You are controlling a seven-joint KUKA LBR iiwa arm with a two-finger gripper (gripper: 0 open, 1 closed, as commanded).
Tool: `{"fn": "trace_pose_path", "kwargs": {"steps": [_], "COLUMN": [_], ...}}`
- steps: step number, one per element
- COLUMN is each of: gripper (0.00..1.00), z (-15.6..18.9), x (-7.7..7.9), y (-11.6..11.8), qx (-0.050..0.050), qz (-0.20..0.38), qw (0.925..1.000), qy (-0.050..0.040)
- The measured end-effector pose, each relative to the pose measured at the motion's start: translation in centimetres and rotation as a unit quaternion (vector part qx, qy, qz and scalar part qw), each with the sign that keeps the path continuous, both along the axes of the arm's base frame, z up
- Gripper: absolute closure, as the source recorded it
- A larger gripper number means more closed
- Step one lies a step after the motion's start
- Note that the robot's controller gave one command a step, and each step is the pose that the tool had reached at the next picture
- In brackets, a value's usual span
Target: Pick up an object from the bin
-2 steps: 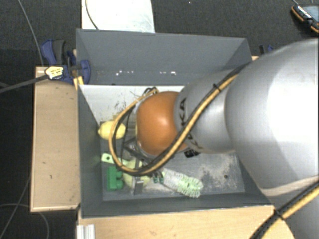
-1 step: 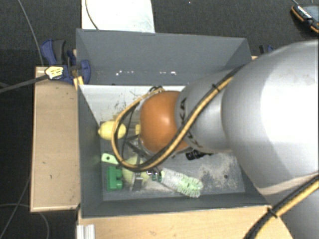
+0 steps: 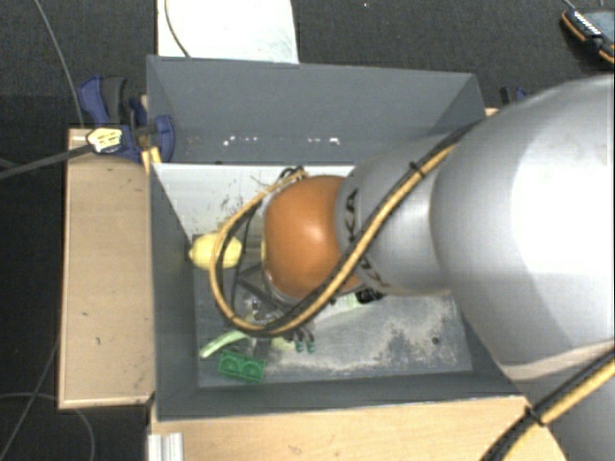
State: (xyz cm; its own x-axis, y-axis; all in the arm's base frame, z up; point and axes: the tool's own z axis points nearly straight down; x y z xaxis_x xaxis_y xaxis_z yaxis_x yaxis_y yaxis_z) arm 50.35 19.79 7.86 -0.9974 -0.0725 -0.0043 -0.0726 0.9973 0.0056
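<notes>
The grey metal bin [image 3: 178,286] is holding a few loose things, all lying toward its 8 o'clock side. The arm [image 3: 500,229] is reaching in from 3 o'clock, its orange wrist cover [image 3: 303,238] and yellow cable [image 3: 223,257] hanging over the floor. The gripper [image 3: 259,310] is sitting low beneath that cover; whether it is parted or closed I cannot tell. A yellow rounded piece [image 3: 205,251] is lying at 9 o'clock just beside it. A green block [image 3: 240,366] is lying at 7 o'clock, a pale green strip [image 3: 221,342] just above it, and small dark green bits [image 3: 304,344] are lying near 6 o'clock
</notes>
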Motion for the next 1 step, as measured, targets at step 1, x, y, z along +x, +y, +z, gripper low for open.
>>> {"fn": "trace_pose_path", "kwargs": {"steps": [1], "gripper": [1.0], "z": [0.0], "x": [0.0], "y": [0.0], "qx": [0.0], "qz": [-0.001], "qw": [1.0], "qy": [0.0]}}
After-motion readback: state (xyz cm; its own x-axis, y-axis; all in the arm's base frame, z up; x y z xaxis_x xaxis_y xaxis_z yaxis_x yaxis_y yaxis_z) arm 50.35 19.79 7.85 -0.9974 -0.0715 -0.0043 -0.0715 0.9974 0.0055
